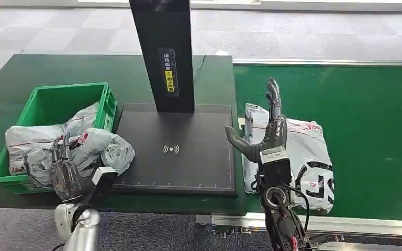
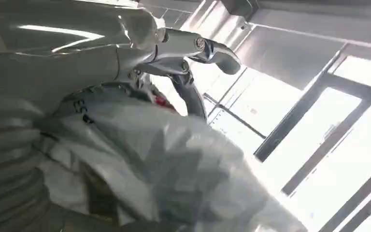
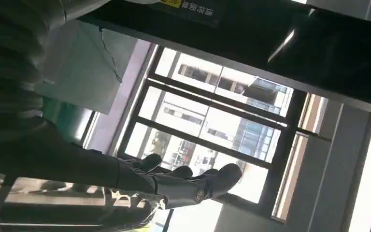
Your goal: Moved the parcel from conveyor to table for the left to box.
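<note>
A white parcel (image 1: 310, 149) with black and red print lies on the green conveyor (image 1: 377, 130), close to the table's right edge. My right hand (image 1: 266, 130) hovers over the parcel's left part with its fingers stretched out and apart and nothing in it; its dark fingers (image 3: 183, 183) also appear in the right wrist view. At the front left, my left hand (image 1: 65, 178) grips a crumpled grey parcel (image 1: 102, 149) that hangs over the near right corner of the green bin (image 1: 52, 104). In the left wrist view this parcel (image 2: 164, 164) lies between the thumb (image 2: 215, 50) and the fingers.
The bin holds other grey and white parcels (image 1: 26, 141). A black scanner plate (image 1: 178, 151) with a tall black post (image 1: 163, 52) stands mid-table, between bin and conveyor. The dark green table (image 1: 10, 78) ends near my body; grey floor lies beyond.
</note>
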Robot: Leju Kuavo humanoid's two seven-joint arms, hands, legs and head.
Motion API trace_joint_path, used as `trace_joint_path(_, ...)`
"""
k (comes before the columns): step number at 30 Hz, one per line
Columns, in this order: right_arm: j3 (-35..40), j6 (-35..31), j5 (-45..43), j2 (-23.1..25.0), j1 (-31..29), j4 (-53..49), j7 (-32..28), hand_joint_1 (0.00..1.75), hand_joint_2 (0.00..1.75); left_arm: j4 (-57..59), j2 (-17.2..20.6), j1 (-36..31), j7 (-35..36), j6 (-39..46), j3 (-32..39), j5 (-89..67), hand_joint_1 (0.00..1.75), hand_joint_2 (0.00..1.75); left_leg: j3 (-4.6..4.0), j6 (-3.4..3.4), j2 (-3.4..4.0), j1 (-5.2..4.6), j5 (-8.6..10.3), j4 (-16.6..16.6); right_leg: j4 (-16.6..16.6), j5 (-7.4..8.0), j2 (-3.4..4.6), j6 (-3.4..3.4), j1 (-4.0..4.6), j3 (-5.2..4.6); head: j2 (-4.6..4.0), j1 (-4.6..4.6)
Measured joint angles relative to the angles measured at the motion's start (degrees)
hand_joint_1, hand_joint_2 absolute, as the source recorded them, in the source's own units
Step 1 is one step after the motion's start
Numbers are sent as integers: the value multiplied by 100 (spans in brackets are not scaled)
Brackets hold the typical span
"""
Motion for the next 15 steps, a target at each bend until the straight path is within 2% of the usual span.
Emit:
trace_joint_path(5, -9, -61, -79, -68, 156, -13, -46, 0, 175, -890, 20, 388, -11, 0, -1062, 1233, 0, 175, -17, -1, 1, 0, -6, 0, 0, -1, 1, 0, 0, -16, 0, 0)
trace_joint_path(6, -11, -66, -87, -85, 196, -28, -46, 0, 175, -1050, 33, 441, -11, 0, -1268, 1504, 0, 0, -21, -1, 3, -1, -8, 0, -1, -1, 1, 0, -1, -19, 0, 0)
trace_joint_path(12, -13, -44, -98, -157, 305, -66, 22, 0, 175, -1548, 72, 645, -13, 0, -1988, 1877, 0, 0, -25, -1, 10, 0, -8, -1, -2, -1, 7, 0, 0, -24, 0, 0)
trace_joint_path(15, 0, -79, -155, -184, 313, -48, -55, 0, 175, -1869, 133, 739, -13, 0, -2295, 2625, 0, 0, -23, -1, 11, 1, -8, -1, -2, -1, 9, 0, 1, -25, 0, 0)
